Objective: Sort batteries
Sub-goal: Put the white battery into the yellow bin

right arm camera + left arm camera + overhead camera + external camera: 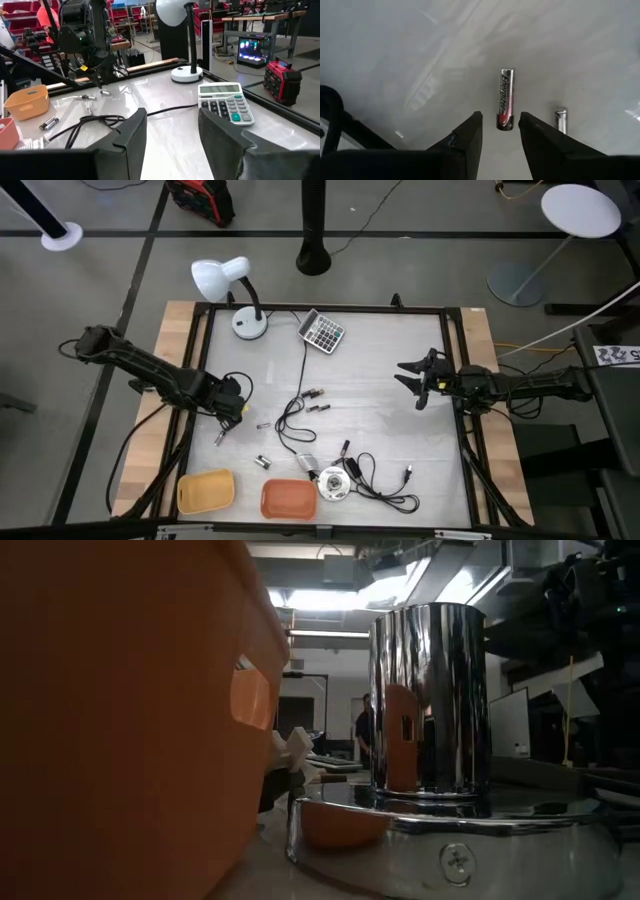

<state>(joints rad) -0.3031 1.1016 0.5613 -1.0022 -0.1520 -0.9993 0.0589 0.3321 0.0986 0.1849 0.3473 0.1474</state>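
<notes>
Left wrist view has 1 silvery battery (506, 99) lying flat on the pale tabletop (410, 45), its dark end sitting between the tips of the left end effector (501, 124), whose fingers (470, 132) stand slightly apart on either side of it without closing on it. A 2nd battery (561, 120) lies just beside the other finger. From above, more batteries are scattered over the middle and left of the surface: 1 by the left end effector (232, 416) at (219, 437), 1 small one (263, 424) near it, 2 side by side (263, 462) lower down, and a cluster (316, 400) by the black cable (296, 415). A yellow tray (205, 490) and an orange tray (289, 499) sit at the near edge, with a round chrome object (332, 483) beside them. A white desk lamp (228, 288) and a calculator (322, 332) stand at the far edge.

The left arm reaches in from the left side with its wrist bent down to the tabletop. The right end effector (418, 380) hangs over the right part of the tabletop, well apart from the batteries, its fingers partly open. Beyond the tabletop the room shows shelving, workbenches and a lit screen; a person (365, 730) stands far off in the low view.
</notes>
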